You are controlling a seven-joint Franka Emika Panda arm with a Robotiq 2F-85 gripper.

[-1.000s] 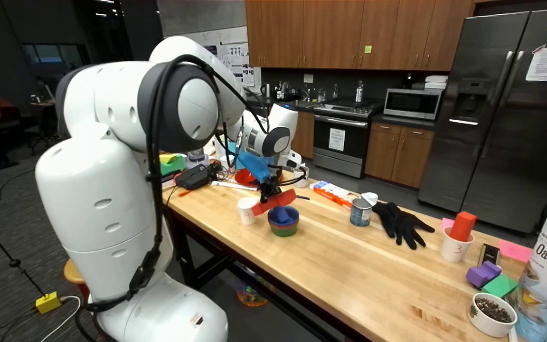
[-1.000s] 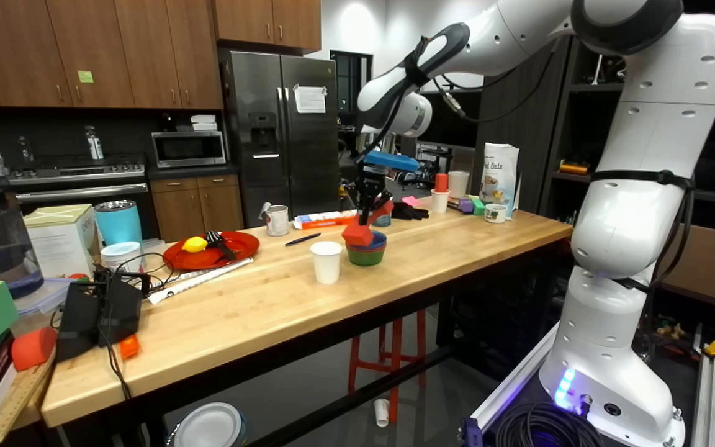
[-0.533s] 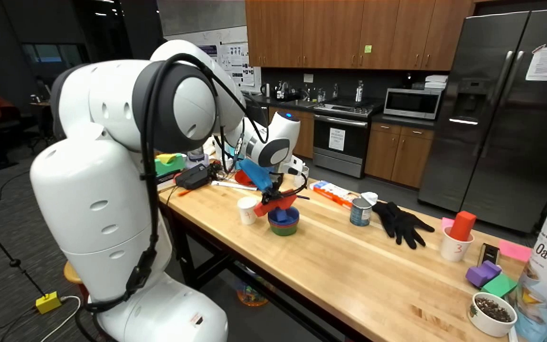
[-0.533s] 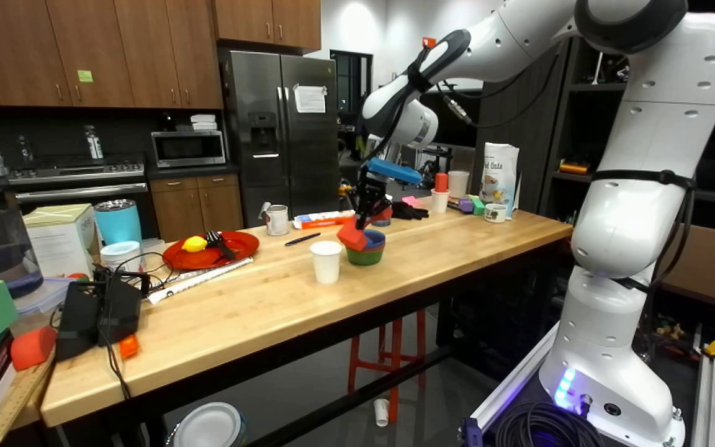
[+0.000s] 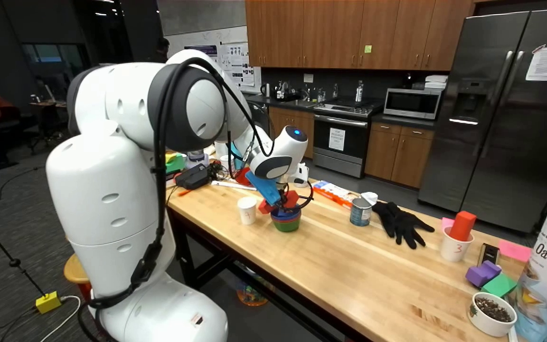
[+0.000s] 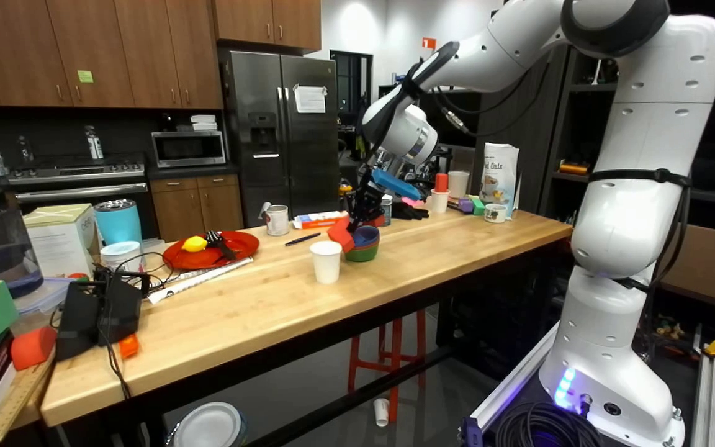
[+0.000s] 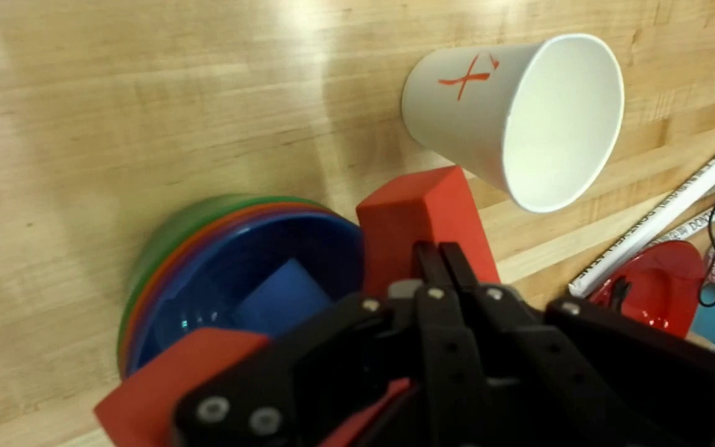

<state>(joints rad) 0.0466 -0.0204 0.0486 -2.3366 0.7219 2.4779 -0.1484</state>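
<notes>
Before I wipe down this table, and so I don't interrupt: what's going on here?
A robot arm is handling a red block: its tool holds it at the edge of some nested bowls; whether they touch is hard to tell. A blue block sits in the top bowl. Nearby, a white paper cup stands upright.

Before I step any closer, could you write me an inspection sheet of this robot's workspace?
Surface: pale wooden table, shiny in places.
Job's things: red block tilted partly over nested bowls, contact unclear; blue block inside the top bowl.
Clutter: paper cup, tin can, black gloves, bag of oats, red plate.
Jaws: look closed on the red block, grip partly hidden.
Cables: black cable along the robot arm; cable coil by its base.
Surroundings: fridge, oven, microwave, wooden cupboards.
</notes>
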